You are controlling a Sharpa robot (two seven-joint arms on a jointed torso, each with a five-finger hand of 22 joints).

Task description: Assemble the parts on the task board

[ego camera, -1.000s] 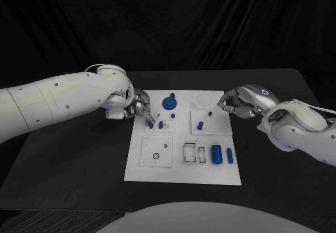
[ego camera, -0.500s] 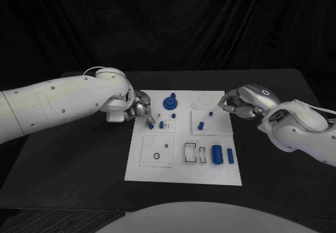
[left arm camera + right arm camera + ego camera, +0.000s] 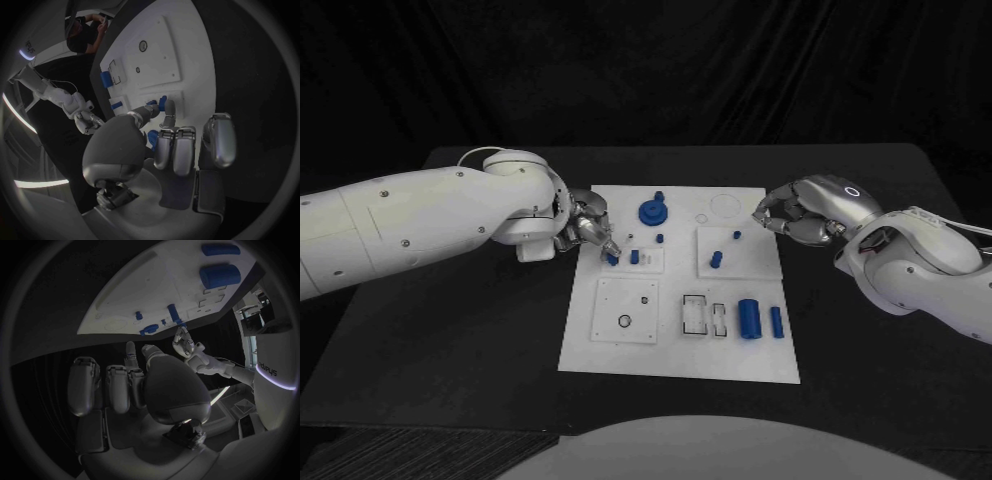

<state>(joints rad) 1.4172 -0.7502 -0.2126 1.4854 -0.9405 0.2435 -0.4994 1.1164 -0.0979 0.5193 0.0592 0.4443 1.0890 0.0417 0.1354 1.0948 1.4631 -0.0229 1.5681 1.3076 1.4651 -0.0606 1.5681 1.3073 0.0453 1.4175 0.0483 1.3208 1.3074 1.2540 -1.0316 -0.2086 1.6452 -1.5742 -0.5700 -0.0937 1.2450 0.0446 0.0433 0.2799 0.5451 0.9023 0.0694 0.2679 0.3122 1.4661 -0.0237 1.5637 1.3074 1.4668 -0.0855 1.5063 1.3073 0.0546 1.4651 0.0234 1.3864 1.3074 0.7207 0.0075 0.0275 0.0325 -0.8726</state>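
This looks like a robotics lab or test room rather than a home or shop. A black desk (image 3: 473, 340) stands against black cloth that hangs as a backdrop (image 3: 675, 70) behind it. On the desk lies a white task board (image 3: 678, 360) with cut-out outlines and small blue parts (image 3: 749, 318) (the sort of plate made for assembly trials). Two white robot arms reach in from either side, the left arm (image 3: 416, 225) and the right arm (image 3: 927, 270), each ending in a silver hand.
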